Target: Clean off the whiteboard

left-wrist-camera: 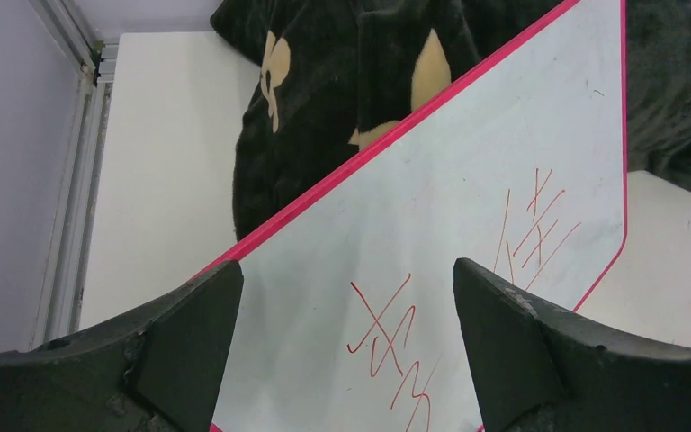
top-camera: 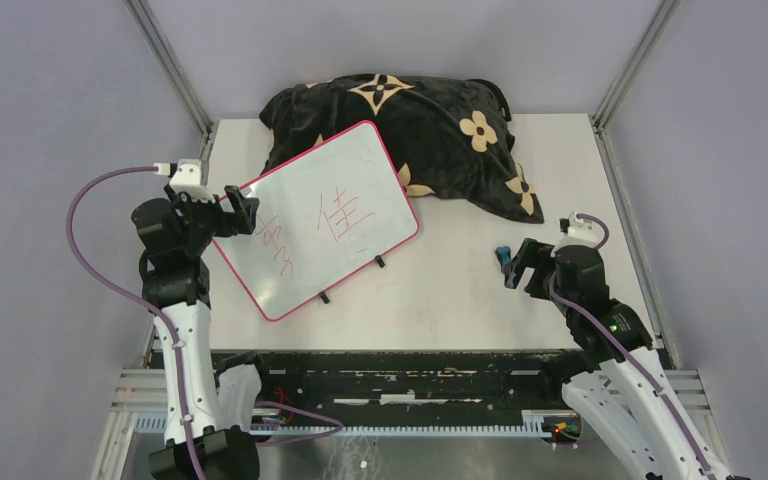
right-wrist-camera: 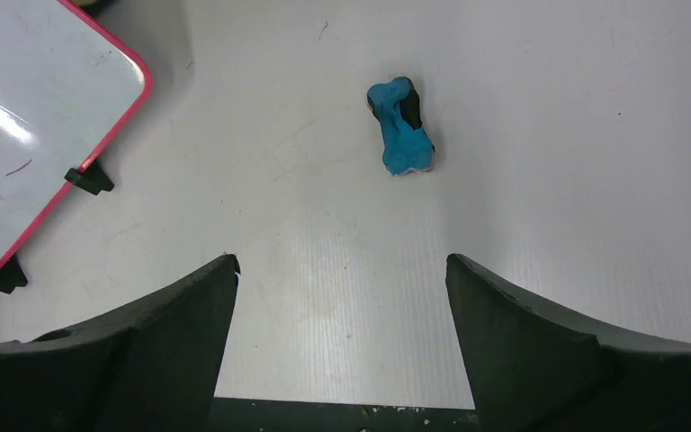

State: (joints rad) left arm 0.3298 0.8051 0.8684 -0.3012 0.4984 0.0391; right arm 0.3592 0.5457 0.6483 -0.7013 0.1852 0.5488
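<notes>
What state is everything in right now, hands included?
whiteboard: red writing on it, unwiped, far corner resting on the cushion.
cushion: lying at the back, partly under the board.
blue eraser: lying loose on the table, untouched.
left hand: open, at the board's left edge.
right hand: open, empty, near the eraser.

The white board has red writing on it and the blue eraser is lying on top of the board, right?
Not quite. The whiteboard does have red writing, but the blue eraser lies on the table, apart from the board, not on top of it. The right wrist view shows this.
</notes>
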